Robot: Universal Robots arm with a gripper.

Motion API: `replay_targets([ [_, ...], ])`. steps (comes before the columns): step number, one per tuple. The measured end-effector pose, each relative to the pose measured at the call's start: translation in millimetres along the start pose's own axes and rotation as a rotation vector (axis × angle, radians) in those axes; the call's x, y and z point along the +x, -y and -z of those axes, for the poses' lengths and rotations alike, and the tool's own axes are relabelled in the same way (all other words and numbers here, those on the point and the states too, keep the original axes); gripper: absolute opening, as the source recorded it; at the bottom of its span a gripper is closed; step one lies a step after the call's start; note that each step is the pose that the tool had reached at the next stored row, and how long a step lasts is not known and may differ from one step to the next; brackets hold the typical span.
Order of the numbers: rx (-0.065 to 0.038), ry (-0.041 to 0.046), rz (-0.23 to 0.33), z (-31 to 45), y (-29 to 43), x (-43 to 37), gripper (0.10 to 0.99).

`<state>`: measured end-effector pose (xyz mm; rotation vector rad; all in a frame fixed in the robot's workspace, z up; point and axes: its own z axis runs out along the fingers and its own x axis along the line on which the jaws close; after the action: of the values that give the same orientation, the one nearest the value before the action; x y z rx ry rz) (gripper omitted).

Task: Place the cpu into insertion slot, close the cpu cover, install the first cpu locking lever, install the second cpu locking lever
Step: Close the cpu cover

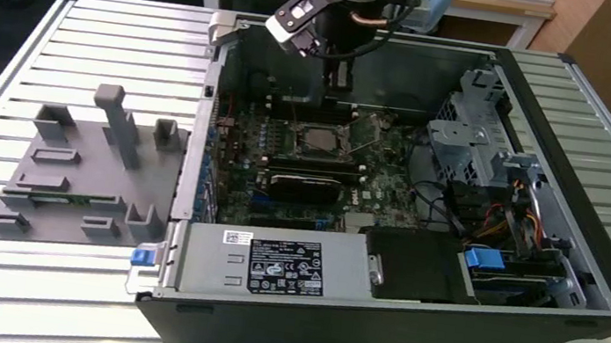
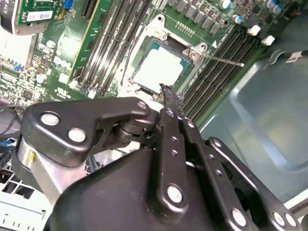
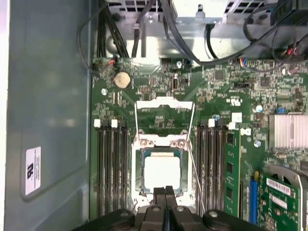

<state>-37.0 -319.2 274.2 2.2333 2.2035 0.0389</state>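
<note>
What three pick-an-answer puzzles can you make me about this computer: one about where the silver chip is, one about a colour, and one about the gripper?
1. Where is the silver chip?
A. Lying on the grey tray outside the case
B. Sitting in its slot on the circuit board
C. Hanging in the air

2. What colour is the circuit board?
A. Green
B. Red
C. Yellow

3. How is the gripper?
A. Wide open
B. Holding a cable
C. Shut, with nothing in it

Answers:
1 B: the first wrist view shows the chip lying flat in its slot.
2 A: the board is green in both wrist views.
3 C: its two fingers lie side by side, right by the chip's edge.
</note>
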Motion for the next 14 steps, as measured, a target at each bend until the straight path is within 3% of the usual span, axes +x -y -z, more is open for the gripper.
replay_targets([
  [5, 0.000, 0.0002, 0.000, 0.1, 0.0, -3.5, 0.106],
  [9, 0.000, 0.0002, 0.000, 0.1, -0.2, -12.8, 0.106],
  [14, 0.000, 0.0000, 0.008, -0.5, -4.7, -13.6, 0.106],
])
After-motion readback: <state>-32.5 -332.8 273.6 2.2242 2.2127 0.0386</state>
